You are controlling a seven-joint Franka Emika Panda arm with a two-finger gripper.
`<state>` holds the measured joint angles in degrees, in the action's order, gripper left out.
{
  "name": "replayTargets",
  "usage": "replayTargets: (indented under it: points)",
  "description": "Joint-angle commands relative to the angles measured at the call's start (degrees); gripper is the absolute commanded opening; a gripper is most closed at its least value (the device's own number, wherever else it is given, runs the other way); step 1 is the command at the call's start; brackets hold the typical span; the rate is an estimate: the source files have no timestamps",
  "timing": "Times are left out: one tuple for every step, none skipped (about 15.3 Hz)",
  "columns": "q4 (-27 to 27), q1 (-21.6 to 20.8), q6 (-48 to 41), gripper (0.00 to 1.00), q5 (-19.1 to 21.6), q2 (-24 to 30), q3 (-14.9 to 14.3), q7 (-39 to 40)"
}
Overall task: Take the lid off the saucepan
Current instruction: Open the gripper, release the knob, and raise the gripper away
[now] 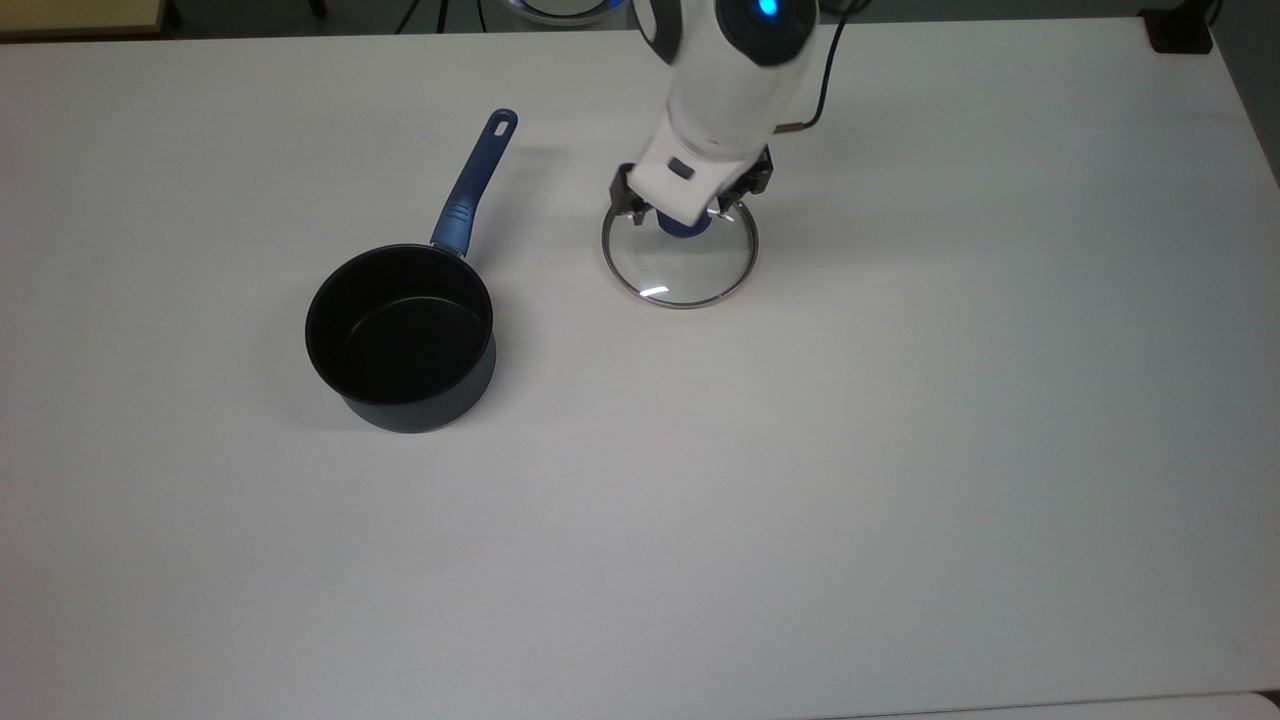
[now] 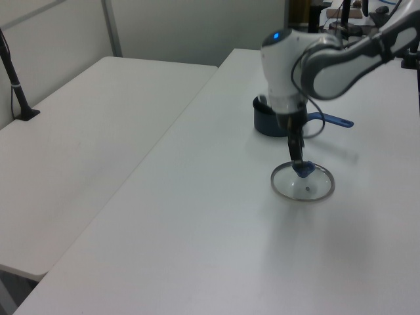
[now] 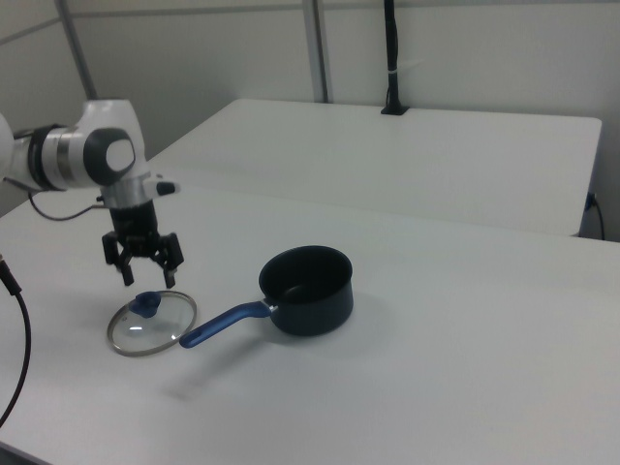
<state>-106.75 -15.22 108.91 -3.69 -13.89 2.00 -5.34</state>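
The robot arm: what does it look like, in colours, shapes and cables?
The arm has glossy white rounded shells with dark grey joints. A round blue light glows on one joint. A black cable runs along the wrist. The gripper is black with two jaws.

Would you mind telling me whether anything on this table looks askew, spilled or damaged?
Nothing stands out. The saucepan sits upright and empty, the lid lies flat on the table beside it, knob up, and the gripper hangs just above the knob with its jaws open. No spill or damage shows.
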Motion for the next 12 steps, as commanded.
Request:
replayTargets:
  points:
    - [3.4,2.9,-4.7,1.00,0.0,3.3,0.1,-1.0]
    - [4.5,3.6,-6.0,1.00,0.3,3.6,0.1,-1.1]
    - [6.0,4.7,-7.5,1.00,0.8,4.1,0.1,-1.2]
    - [7.3,6.1,-9.1,1.00,1.3,4.5,0.1,-1.2]
    - [8.9,7.5,-10.8,1.00,1.8,4.7,0.0,-0.9]
    - [10.5,8.4,-12.7,1.00,2.0,5.0,-0.3,-0.7]
    - [11.6,9.1,-14.2,1.00,2.1,5.4,-0.6,-0.5]
    - [12.4,9.8,-15.3,1.00,2.1,6.1,-0.7,-0.4]
    - [12.6,10.6,-16.3,1.00,2.1,7.1,-0.9,0.3]
    - [12.6,11.0,-16.9,1.00,2.0,7.9,-1.3,1.6]
    - [12.6,11.0,-17.4,1.00,2.0,8.2,-2.2,3.0]
    - [12.9,10.9,-17.9,1.00,1.9,8.4,-2.8,3.2]
